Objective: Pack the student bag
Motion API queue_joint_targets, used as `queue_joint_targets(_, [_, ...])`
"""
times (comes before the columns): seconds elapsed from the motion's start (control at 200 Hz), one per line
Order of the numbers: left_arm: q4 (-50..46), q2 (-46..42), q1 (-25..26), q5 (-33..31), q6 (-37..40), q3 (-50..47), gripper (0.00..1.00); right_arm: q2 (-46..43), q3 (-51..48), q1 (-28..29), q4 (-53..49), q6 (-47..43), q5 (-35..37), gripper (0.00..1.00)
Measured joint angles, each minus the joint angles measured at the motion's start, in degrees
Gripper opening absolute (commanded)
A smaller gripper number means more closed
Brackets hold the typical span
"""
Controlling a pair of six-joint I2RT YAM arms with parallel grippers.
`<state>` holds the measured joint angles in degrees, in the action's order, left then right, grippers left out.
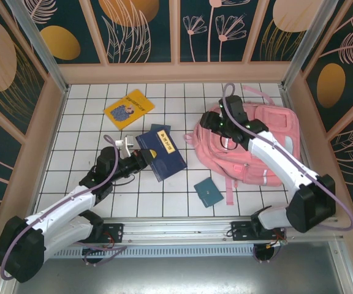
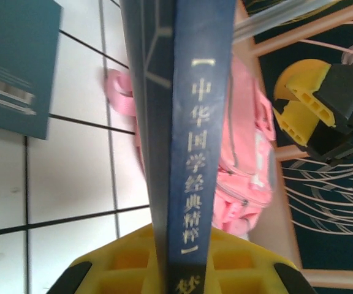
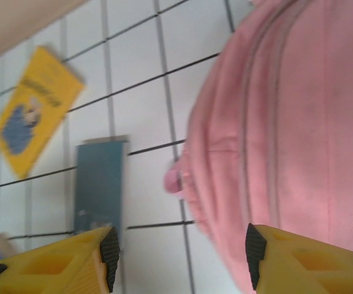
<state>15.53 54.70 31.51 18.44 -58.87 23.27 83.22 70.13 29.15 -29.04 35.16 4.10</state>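
**Book in my left gripper, bag off at 3 o'clock**

My left gripper is clamped narrow on the 8 o'clock edge of a dark blue book. The book's long axis runs from 11 to 5 o'clock in the overhead view, and from my wrist its spine faces me, in front of the pink bag. That bag lies flat on the tiled table, at about 3 o'clock from this gripper and just beside the book. My right gripper hangs wide and empty over the bag's 10 o'clock end, so I judge it the nearer arm for the opening. I cannot tell whether the zip is undone.
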Motion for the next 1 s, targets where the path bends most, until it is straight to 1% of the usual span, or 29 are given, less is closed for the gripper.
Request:
queue_joint_targets(0.075, [-2.43,0.07,0.0,-1.46,1.42,0.76,0.0,5.55,3.04,1.05,-2.01,-0.26,3.8,0.57])
queue_joint_targets(0.2, [-4.83,0.11,0.0,-2.89,2.82,0.96,0.0,13.64,7.37,2.75,-4.87,-0.37,7.85,0.56])
queue_joint_targets(0.305, [-6.14,0.22,0.0,-3.34,3.74,0.96,0.0,19.02,11.23,3.89,-6.88,-0.39,9.84,0.54])
queue_joint_targets(0.46, [-6.78,0.59,0.0,-3.45,4.63,0.96,0.0,24.59,16.2,4.2,-8.11,-1.18,10.97,0.46])
queue_joint_targets(0.606, [-6.8,1.14,0.0,-3.3,4.92,0.96,0.0,28.41,19.54,4.22,-8.9,-2.36,11.96,0.36])
queue_joint_targets(0.716, [-6.78,1.18,-0.26,-2.97,5.35,0.96,0.0,30.36,19.85,4.22,-9.11,-3.3,13.05,0.28])
queue_joint_targets(0.796, [-6.78,1.2,-0.44,-2.45,5.73,0.96,0.0,30.84,19.85,4.22,-9.22,-3.48,13.81,0.14])
queue_joint_targets(0.851, [-6.78,1.25,-0.44,-2.4,5.95,0.98,0.0,30.82,19.85,4.22,-9.29,-4.22,14.1,0.0])
queue_joint_targets(1.001, [-6.8,1.53,-0.44,-2.21,6.38,1.42,0.0,30.05,19.69,3.96,-9.18,-4.96,13.81,0.0])
